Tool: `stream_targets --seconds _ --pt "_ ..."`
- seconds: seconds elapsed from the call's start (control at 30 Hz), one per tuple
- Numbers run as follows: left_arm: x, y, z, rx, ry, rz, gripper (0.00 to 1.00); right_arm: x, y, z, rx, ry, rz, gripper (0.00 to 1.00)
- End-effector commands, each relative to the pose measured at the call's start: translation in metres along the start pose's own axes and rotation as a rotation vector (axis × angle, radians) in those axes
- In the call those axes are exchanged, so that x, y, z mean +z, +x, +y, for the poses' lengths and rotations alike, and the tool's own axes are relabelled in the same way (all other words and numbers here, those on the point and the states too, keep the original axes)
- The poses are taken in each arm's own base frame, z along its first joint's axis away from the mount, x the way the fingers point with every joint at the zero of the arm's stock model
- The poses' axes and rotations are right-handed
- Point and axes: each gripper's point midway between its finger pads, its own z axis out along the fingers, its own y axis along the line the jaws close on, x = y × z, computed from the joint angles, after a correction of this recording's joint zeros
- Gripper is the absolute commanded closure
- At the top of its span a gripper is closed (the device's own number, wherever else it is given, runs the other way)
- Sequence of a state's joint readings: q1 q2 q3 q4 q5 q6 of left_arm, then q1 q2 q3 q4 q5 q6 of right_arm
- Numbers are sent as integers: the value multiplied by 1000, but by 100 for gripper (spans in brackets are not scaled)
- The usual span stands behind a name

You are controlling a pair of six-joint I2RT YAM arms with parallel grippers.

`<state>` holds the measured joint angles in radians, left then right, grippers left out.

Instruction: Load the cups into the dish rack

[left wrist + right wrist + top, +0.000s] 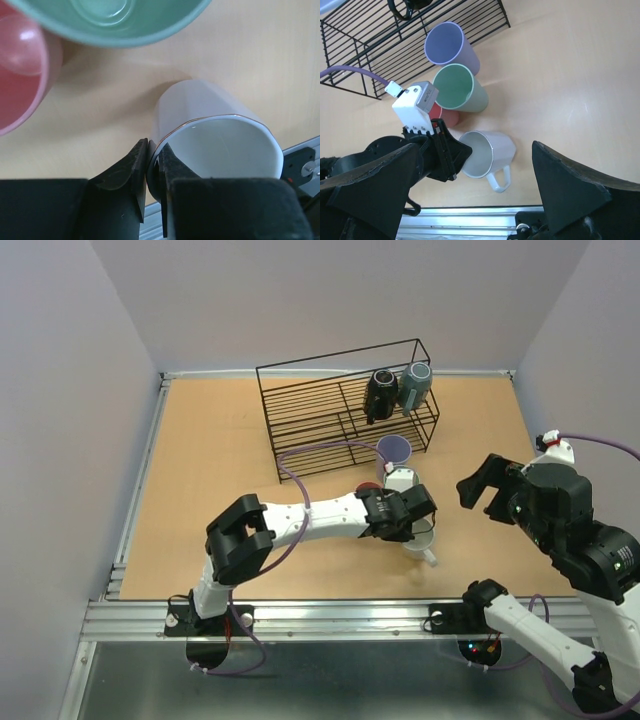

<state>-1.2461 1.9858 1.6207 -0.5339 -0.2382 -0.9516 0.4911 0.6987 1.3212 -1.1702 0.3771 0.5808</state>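
Pinching the white mug (200,110) by its rim: the left claw (152,155) is almost closed, with one finger inside the mouth and one outside on the wall. The mug's axis runs straight out from the claw, mouth toward the wrist and base away. It's tipped well over, handle toward the near edge of the counter (220,470). Can't tell if it's touching the counter or just off it.

Just past the mug are the pink-red tumbler (446,116) and green tumbler (457,90), side by side. The lavender tumbler (447,45) comes next, right by the rack (310,425). The rack lies on the far side of the claw, beyond that cluster. My read: the carry needs to go up and over them, and the mug needs to be turned before it's set down.

The black mug (380,393) and grey-blue mug (415,385) sit at the rack's right end, so I'd aim left of those.

The right claw (487,487) is spread wide and holds nothing, off to the right and well apart from the mug. The left arm is nearer.
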Motion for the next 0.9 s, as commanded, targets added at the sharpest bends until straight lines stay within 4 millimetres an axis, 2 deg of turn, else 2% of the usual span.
stream_targets --seconds 0.0,0.1,0.13,0.2,0.23,0.27,0.3,0.37,0.4,0.43,0.47,0.5,0.57,0.6,0.7,0.87 --pt "-55 -25 -6 -23 86 -98 100 -7 -16 14 59 -60 -47 0" --pt "-73 -33 0 -25 106 -144 100 -4 -21 19 77 -60 -54 0" --pt "-86 -38 3 -28 133 -167 100 -2 -24 21 80 -60 -57 0" --pt "-100 -42 7 -35 157 -194 100 2 -26 30 79 -89 -58 0" --pt "-114 -45 11 -42 183 -215 100 2 -22 44 63 -164 -29 0" --pt "-122 -48 14 -45 199 -229 100 1 -28 59 64 -234 -47 0" --pt "-137 -51 19 -59 229 -255 100 -1 -18 75 45 -329 4 0" --pt "-155 -56 23 -68 275 -286 100 -6 -20 97 46 -447 5 0" --pt "-179 -64 22 -91 341 -326 100 -9 -15 106 57 -501 37 0" --pt "-181 -61 30 -96 347 -333 100 -15 -12 117 65 -569 63 0" --pt "-190 -63 33 -106 372 -351 100 -18 -10 123 74 -599 78 0" --pt "-216 -72 35 -136 440 -397 100 -20 -8 128 103 -624 101 0" --pt "-225 -71 47 -150 466 -426 100 -27 -5 142 129 -700 140 0" --pt "-242 -76 55 -157 505 -472 100 -32 -3 149 163 -740 177 0" --pt "-268 -87 75 -176 525 -571 100 -38 -6 166 235 -810 231 0" --pt "-300 -104 100 -217 535 -705 100 -45 -8 191 320 -932 310 0"
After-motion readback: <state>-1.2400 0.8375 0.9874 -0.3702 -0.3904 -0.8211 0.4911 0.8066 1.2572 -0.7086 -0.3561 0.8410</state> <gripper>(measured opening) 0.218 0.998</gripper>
